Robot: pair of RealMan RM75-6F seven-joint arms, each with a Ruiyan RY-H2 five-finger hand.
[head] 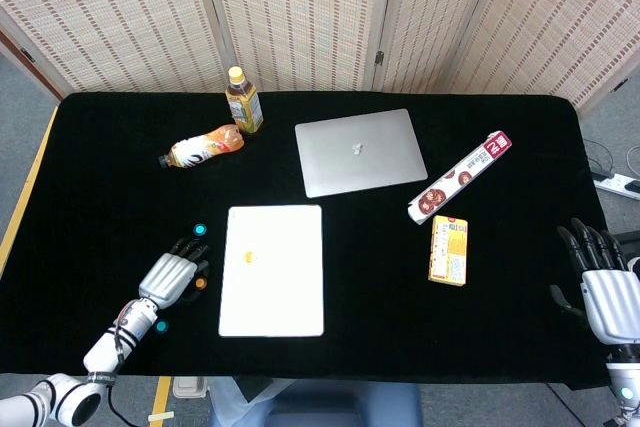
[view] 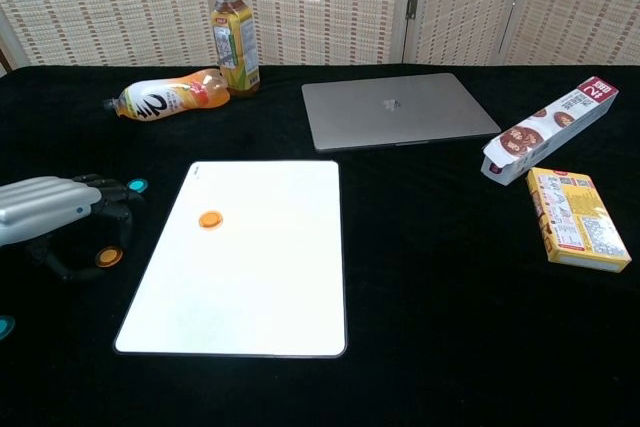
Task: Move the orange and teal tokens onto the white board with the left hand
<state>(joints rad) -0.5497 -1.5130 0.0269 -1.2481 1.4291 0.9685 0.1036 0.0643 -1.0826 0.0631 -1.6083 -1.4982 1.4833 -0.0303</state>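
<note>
The left hand (view: 50, 215) is down at the table at the frame's left edge, its fingers (view: 108, 209) loosely curled and grasping nothing yet, around the small round orange token (view: 108, 257) lying on the black surface (view: 430, 287). Probably best it closes its fingers and pinches the token's rim, then carries it right onto the flat white rectangular board (view: 250, 277), where one orange disc (view: 210, 219) sits already.

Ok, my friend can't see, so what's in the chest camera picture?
The robot's left hand is down with its fingers around an orange token on a black table, beside a white board that already holds another orange token. A teal token lies near its fingers.
</note>
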